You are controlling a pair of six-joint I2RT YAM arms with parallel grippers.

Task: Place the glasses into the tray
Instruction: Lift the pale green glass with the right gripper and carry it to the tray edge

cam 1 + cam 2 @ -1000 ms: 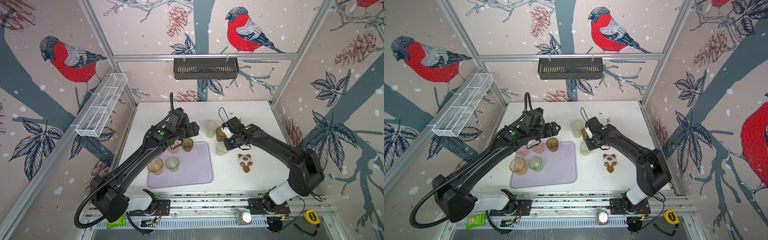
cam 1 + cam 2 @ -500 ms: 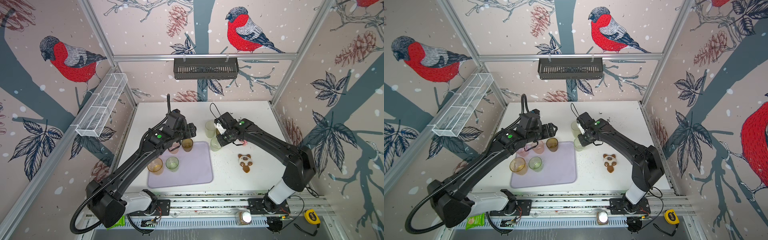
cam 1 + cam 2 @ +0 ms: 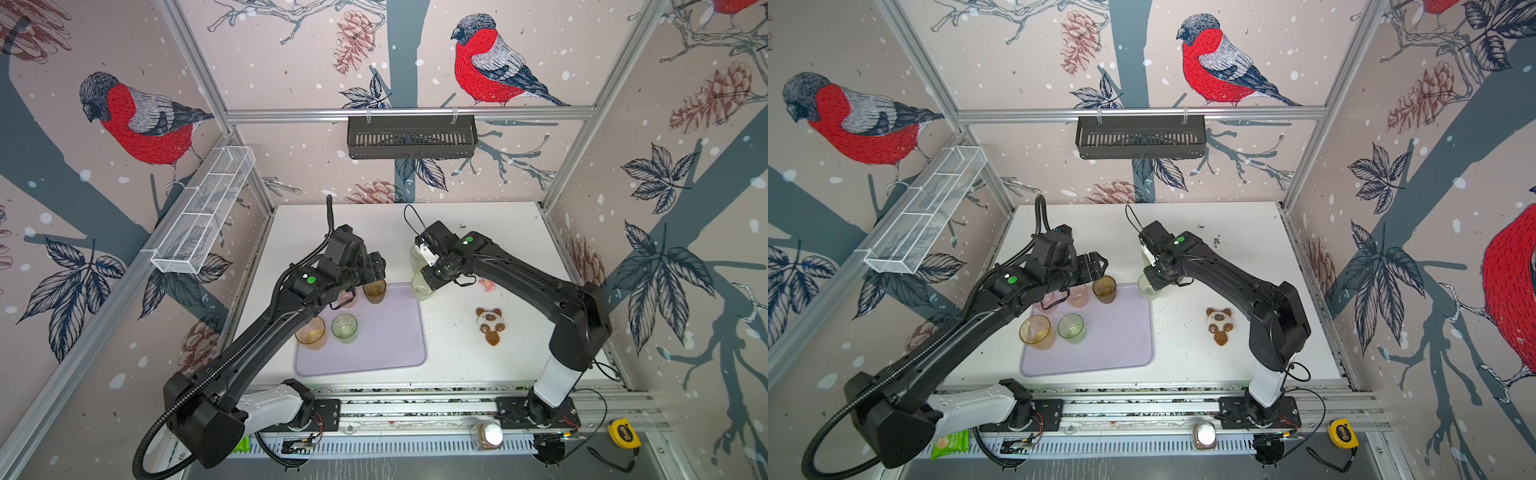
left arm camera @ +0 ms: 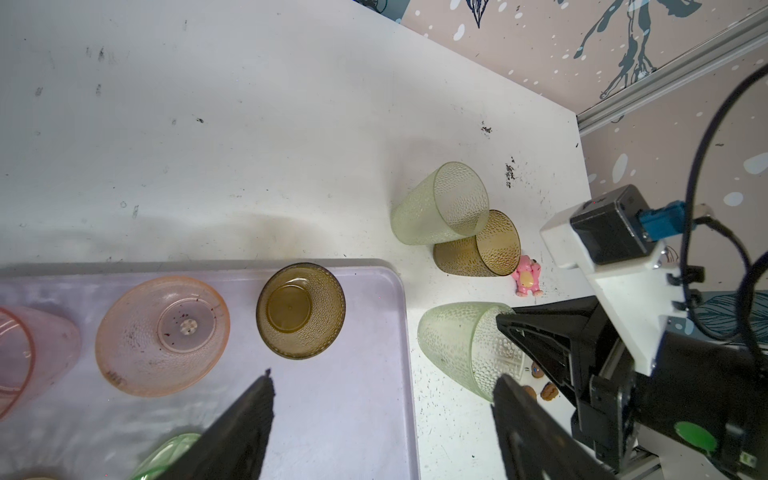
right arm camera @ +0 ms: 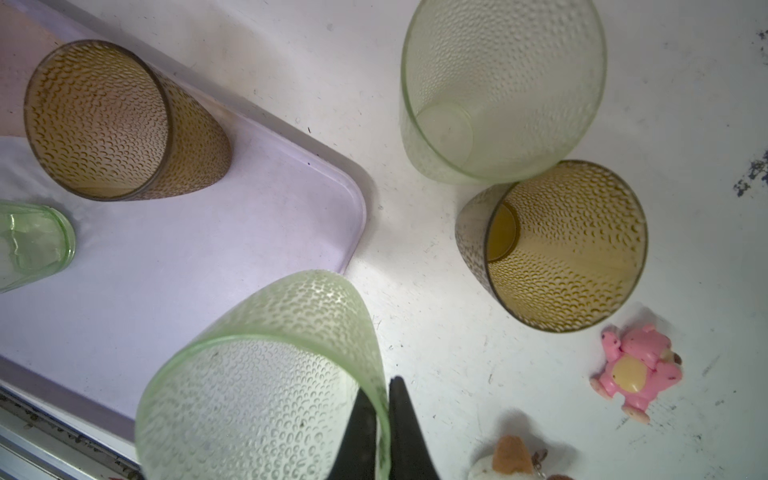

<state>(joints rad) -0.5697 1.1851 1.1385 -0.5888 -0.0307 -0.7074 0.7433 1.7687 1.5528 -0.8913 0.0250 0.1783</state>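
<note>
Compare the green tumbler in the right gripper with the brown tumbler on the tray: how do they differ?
Colour: the green tumbler is pale green, the brown tumbler olive-brown.
Grip: the right gripper pinches the green one's rim; the brown one stands free.
Place: the brown one is on the tray; the green one is beside its edge, off it.
Both are dimpled, translucent and mouth up.

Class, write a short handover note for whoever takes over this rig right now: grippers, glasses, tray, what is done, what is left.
Left gripper: open, empty, above the tray.
Right gripper: shut on the wall of the light green glass, beside the tray's corner, not yet in.
Done, in the tray: two pink glasses, brown glass, amber glass, small green glass.
Left: place the held glass, then the pale glass and second brown glass, which now stand close together on the table.
</note>
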